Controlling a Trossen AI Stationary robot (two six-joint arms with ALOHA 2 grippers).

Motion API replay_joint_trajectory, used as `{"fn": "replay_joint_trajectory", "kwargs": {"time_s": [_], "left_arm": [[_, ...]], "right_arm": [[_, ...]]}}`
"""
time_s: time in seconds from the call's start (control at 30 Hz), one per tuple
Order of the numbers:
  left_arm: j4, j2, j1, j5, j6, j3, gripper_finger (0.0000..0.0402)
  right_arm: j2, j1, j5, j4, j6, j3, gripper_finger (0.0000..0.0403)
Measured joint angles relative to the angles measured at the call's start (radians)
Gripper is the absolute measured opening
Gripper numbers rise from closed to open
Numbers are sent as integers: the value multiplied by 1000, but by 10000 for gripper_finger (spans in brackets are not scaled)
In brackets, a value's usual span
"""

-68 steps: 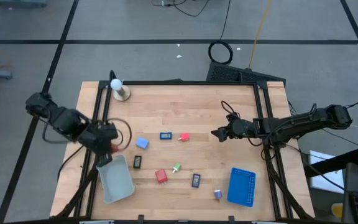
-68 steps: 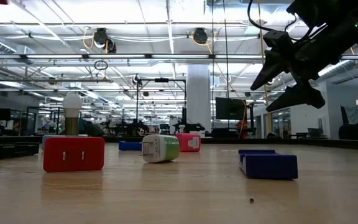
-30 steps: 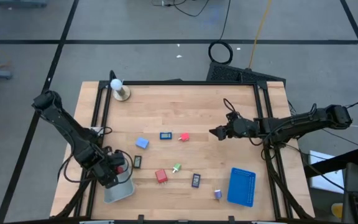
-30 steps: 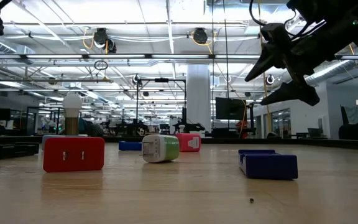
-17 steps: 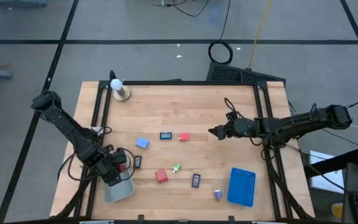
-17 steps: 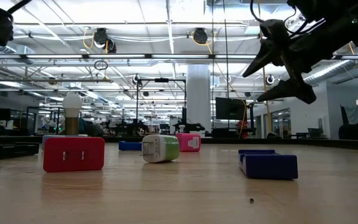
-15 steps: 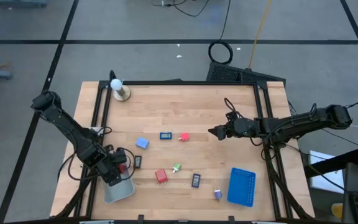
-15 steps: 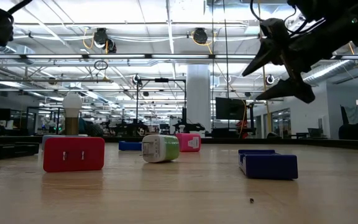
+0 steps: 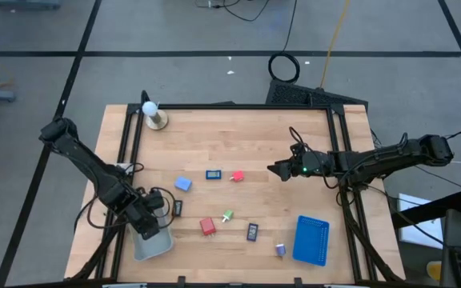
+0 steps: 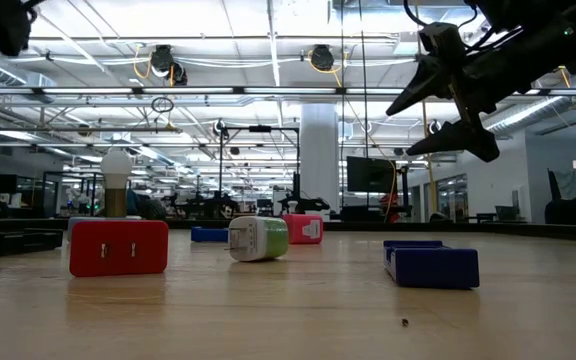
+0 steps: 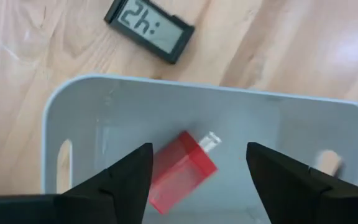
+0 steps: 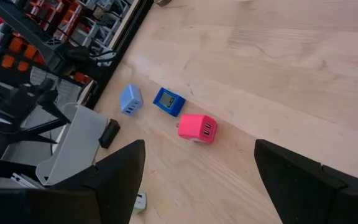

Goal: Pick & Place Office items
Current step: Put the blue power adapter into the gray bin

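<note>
My left gripper point(image 9: 154, 221) point(image 11: 199, 150) hangs open over the grey tray point(image 9: 152, 242) at the near left. A red block point(image 11: 182, 169) lies on the tray's floor point(image 11: 272, 134) below the fingers, apart from them. On the table lie a light-blue block point(image 9: 183, 184), a blue rectangle point(image 9: 213, 174), a pink-red block point(image 9: 237, 177), two black rectangles point(image 9: 177, 207) point(image 9: 252, 232), a red block point(image 9: 207, 227), a green-white bit point(image 9: 227, 215) and a purple bit point(image 9: 280, 250). My right gripper point(image 9: 274, 170) point(image 10: 400, 132) hovers open above the table's middle right, holding nothing.
A blue tray point(image 9: 311, 239) lies at the near right. A white ball on a wooden base point(image 9: 152, 114) stands at the far left corner. Bare wood stretches across the table's far half.
My left gripper has opened over the grey tray and let go of the red block, which has dropped onto the tray's floor. The right gripper has risen a little, staying open.
</note>
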Motion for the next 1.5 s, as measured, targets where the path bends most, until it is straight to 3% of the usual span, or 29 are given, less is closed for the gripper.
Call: {"fn": "replay_joint_trajectory", "kwargs": {"time_s": [0.43, 0.7, 1.0, 1.33, 1.5], "left_arm": [[-314, 0, 73, -29, 52, 282, 244], [-337, -1, 178, -67, 105, 399, 250], [-364, 0, 285, -106, 422, 462, 250], [-380, 0, 467, -90, 618, 462, 251], [-376, 3, 538, -78, 834, 463, 251]], "right_arm": [[0, 0, -28, 0, -41, 0, 293], [0, 0, -104, 0, -71, 0, 293], [0, 0, -180, 0, -120, 0, 293], [0, 4, -183, 0, -87, 0, 293], [0, 4, -182, 1, -85, 0, 293]]}}
